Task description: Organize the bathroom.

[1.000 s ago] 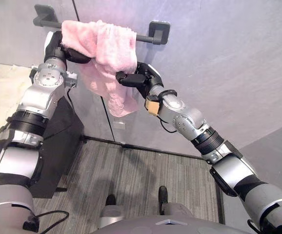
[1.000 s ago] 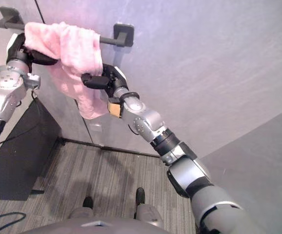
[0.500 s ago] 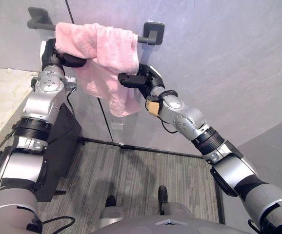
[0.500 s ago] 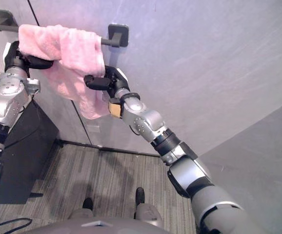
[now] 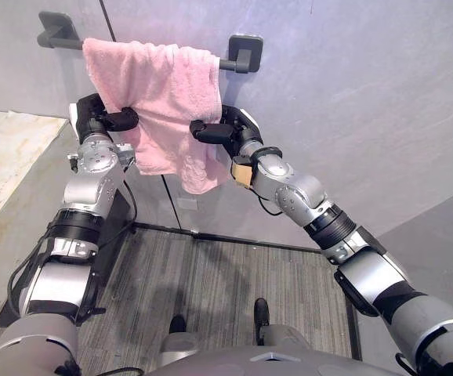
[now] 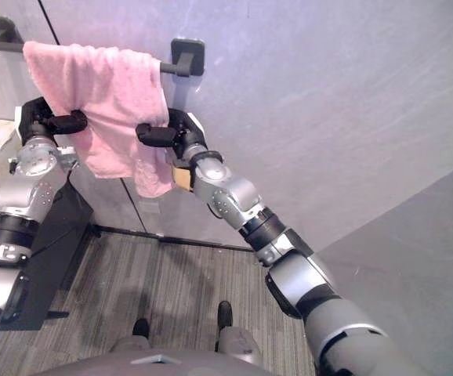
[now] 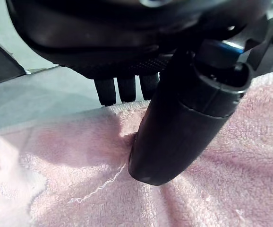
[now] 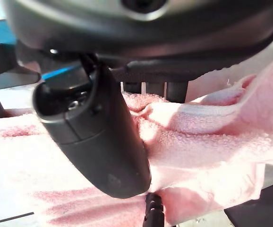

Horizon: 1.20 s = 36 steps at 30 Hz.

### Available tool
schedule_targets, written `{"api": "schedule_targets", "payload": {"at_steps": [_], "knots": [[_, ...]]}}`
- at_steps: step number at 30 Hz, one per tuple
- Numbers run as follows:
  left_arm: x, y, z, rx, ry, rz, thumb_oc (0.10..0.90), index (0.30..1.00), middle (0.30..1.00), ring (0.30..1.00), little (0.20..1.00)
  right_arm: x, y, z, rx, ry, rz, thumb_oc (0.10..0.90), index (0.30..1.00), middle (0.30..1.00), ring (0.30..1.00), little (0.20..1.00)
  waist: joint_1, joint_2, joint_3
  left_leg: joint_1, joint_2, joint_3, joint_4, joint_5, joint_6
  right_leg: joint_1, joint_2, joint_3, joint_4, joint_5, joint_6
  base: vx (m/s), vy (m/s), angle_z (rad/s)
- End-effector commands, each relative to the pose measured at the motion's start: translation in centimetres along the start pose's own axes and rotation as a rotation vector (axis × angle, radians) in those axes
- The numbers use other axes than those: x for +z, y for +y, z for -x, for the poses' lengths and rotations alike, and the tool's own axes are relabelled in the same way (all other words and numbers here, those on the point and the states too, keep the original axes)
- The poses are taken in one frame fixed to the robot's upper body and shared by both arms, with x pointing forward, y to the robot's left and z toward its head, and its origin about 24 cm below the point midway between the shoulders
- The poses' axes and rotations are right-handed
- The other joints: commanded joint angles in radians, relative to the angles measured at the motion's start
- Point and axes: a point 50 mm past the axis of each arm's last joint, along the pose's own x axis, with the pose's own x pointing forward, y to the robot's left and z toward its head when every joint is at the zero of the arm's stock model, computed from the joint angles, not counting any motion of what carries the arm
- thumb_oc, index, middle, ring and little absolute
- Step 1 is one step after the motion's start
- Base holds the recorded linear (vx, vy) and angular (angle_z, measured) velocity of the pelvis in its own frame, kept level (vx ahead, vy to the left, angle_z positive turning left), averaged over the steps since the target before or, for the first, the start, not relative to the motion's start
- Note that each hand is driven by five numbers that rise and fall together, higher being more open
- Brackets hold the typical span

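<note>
the robot's two arms were silver-grey, built of rounded metal segments joined by black ribbed collars and dark bands. each ended in a dark hand, the left hand point(image 5: 101, 119) and the right hand point(image 5: 220, 130), both black and glossy with thick rounded thumbs. a tan square patch sat at the right wrist.

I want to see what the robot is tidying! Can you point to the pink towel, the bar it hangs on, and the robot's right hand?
Towel point(image 5: 160, 82), left eye view, on the flat front face.
Bar point(image 5: 225, 64), left eye view, on the bare stretch beside the right bracket.
Right hand point(image 5: 225, 131), left eye view, on the palm.
</note>
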Motion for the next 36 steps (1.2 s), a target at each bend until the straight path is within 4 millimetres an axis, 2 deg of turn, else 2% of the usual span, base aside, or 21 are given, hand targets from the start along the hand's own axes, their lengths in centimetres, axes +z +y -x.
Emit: {"api": "schedule_targets", "payload": {"at_steps": [1, 6, 20, 21, 22, 36], "knots": [[1.4, 4.1, -0.6, 0.172, -0.112, -0.04, 0.4, 0.3, 0.3, 0.3, 0.3, 3.2, -0.1, -0.4, -0.021, -0.143, -0.002, 0.4, 0.3, 0.3, 0.3, 0.3, 0.029, 0.028, -0.122, -0.021, 0.004, 0.052, 0.081, -0.034, 0.052, 0.05, -0.071, -0.003, 0.041, -0.099, 0.014, 0.0, 0.0, 0.0], [1.4, 3.9, -0.6, 0.172, -0.111, -0.046, 0.4, 0.3, 0.3, 0.3, 0.3, 3.3, -0.3, -0.5, -0.034, -0.139, 0.0, 0.4, 0.3, 0.3, 0.3, 0.3, 0.028, 0.026, -0.119, -0.022, 0.004, 0.053, 0.081, -0.033, 0.053, 0.048, -0.07, -0.001, 0.043, -0.099, 0.014, 0.0, 0.0, 0.0], [1.2, 5.3, -0.5, 0.185, -0.111, -0.075, 0.4, 0.3, 0.3, 0.3, 0.3, 2.4, -2.1, -0.4, -0.108, -0.094, 0.015, 0.4, 0.3, 0.3, 0.3, 0.3, 0.029, 0.031, -0.113, -0.019, 0.005, 0.05, 0.08, -0.029, 0.051, 0.051, -0.069, -0.004, 0.048, -0.102, 0.011, 0.0, -0.001, 0.0], [1.1, 5.3, -0.5, 0.171, -0.11, -0.079, 0.4, 0.3, 0.3, 0.3, 0.3, 2.5, -2.4, -0.4, -0.114, -0.097, 0.028, 0.717, 0.775, 0.775, 0.775, 0.775, 0.028, 0.032, -0.112, -0.02, 0.005, 0.049, 0.08, -0.029, 0.051, 0.05, -0.069, -0.003, 0.048, -0.102, 0.01, 0.0, 0.0, 0.0], [1.1, 5.2, -0.5, 0.167, -0.11, -0.082, 0.4, 0.3, 0.3, 0.3, 0.3, 2.5, -2.4, -0.4, -0.115, -0.098, 0.03, 0.8, 0.9, 0.9, 0.9, 0.9, 0.028, 0.032, -0.112, -0.021, 0.005, 0.049, 0.081, -0.03, 0.051, 0.05, -0.068, -0.002, 0.048, -0.102, 0.01, 0.0, 0.0, 0.0], [1.4, 4.0, -0.3, 0.089, -0.122, -0.078, 0.4, 0.3, 0.3, 0.3, 0.3, 2.7, -2.0, -0.4, -0.07, -0.112, 0.067, 0.8, 0.9, 0.9, 0.9, 0.9, 0.022, 0.034, -0.1, -0.026, 0.006, 0.051, 0.078, -0.026, 0.052, 0.041, -0.067, 0.011, 0.053, -0.101, 0.01, 0.0, 0.0, 0.0]]}}
